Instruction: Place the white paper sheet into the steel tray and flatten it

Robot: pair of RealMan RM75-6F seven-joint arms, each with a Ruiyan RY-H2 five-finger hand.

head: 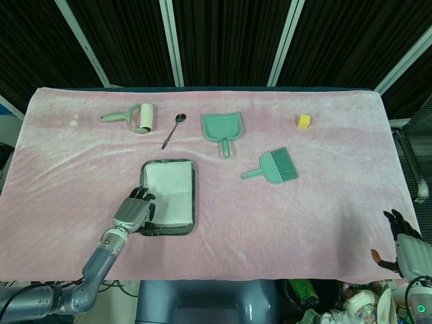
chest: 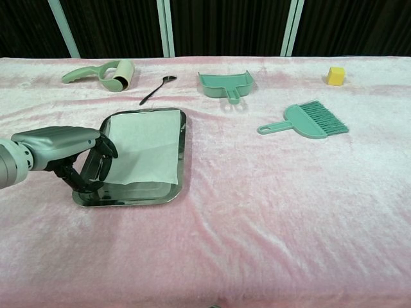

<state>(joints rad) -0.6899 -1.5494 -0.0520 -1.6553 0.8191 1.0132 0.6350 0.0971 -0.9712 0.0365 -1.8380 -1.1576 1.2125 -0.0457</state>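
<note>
The steel tray [head: 194, 202] [chest: 182, 160] lies on the pink cloth, left of centre. Inside it lies the white paper sheet [head: 169, 194] [chest: 144, 144], nearly flat, with its near left corner inside the tray, by my fingertips. My left hand [head: 133, 214] [chest: 61, 146] is at the tray's near left side. Its fingertips [chest: 108, 149] curl over the sheet's left edge, the thumb reaches beneath by the rim, and so it pinches the sheet. My right hand [head: 405, 246] hangs off the table's near right corner, fingers apart and holding nothing.
Along the far side lie a lint roller [head: 135, 117] [chest: 106, 74], a spoon [head: 172, 129] [chest: 157, 88], a green dustpan [head: 223, 128] [chest: 226, 83] and a yellow cube [head: 304, 121] [chest: 336, 76]. A green hand brush [head: 273, 167] [chest: 308, 120] lies right of the tray.
</note>
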